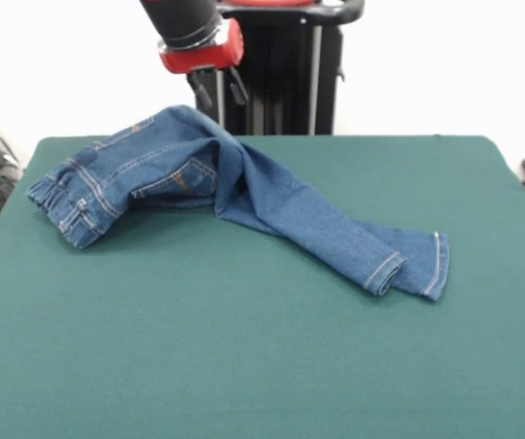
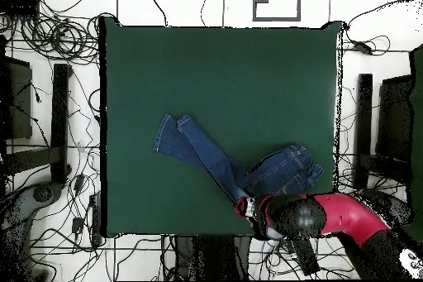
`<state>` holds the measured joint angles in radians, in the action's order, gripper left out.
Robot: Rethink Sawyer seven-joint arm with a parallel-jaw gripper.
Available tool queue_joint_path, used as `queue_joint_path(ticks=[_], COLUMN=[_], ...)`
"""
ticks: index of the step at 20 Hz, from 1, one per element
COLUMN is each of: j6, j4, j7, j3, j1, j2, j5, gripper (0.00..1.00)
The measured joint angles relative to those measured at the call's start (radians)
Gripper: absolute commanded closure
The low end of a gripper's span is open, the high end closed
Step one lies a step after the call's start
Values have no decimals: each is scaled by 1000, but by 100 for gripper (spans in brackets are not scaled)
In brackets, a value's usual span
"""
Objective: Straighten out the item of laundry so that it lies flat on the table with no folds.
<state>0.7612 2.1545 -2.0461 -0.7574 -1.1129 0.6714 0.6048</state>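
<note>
In the front view the jeans [image 1: 235,197] lie across the far half of the table [image 1: 244,366], nearer its far edge than its near one; at the left, the waist end is bunched and folded over on itself toward the far left corner, so the waistband, a pocket with tan stitching and part of the seat show, while whatever lies under the fold is hidden; from that heap the two legs run together to the right and toward the middle of the tabletop, one lying partly over the other, so the lower leg is covered for most of its length; their hemmed cuffs end side by side right of centre, one cuff curled up at its edge. The arm is cut off by the picture's top edge; only a red and black wrist shows, with the gripper [image 1: 217,90] hanging below it at the far edge, just above the highest ridge of the denim; its dark fingers show against the black pedestal behind; they are spread wide and do not touch the cloth. In the overhead view the gripper [image 2: 246,207] sits over the table's bottom edge beside the jeans [image 2: 231,163].
</note>
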Motion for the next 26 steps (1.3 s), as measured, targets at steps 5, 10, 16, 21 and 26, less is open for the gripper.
queue_joint_path(ticks=[5, 10, 16, 21, 26], j6=[0, 0, 0, 1, 23], j4=[-2, -3, -4, -8, -28], j7=[0, 0, 0, 0, 0], j3=[0, 0, 0, -5, -12], j1=[2, 2, 2, -6, -19], j2=[-37, -77, -103, -99, -92], j5=[30, 52, 70, 71, 71], gripper=[0, 0, 0, 0, 0])
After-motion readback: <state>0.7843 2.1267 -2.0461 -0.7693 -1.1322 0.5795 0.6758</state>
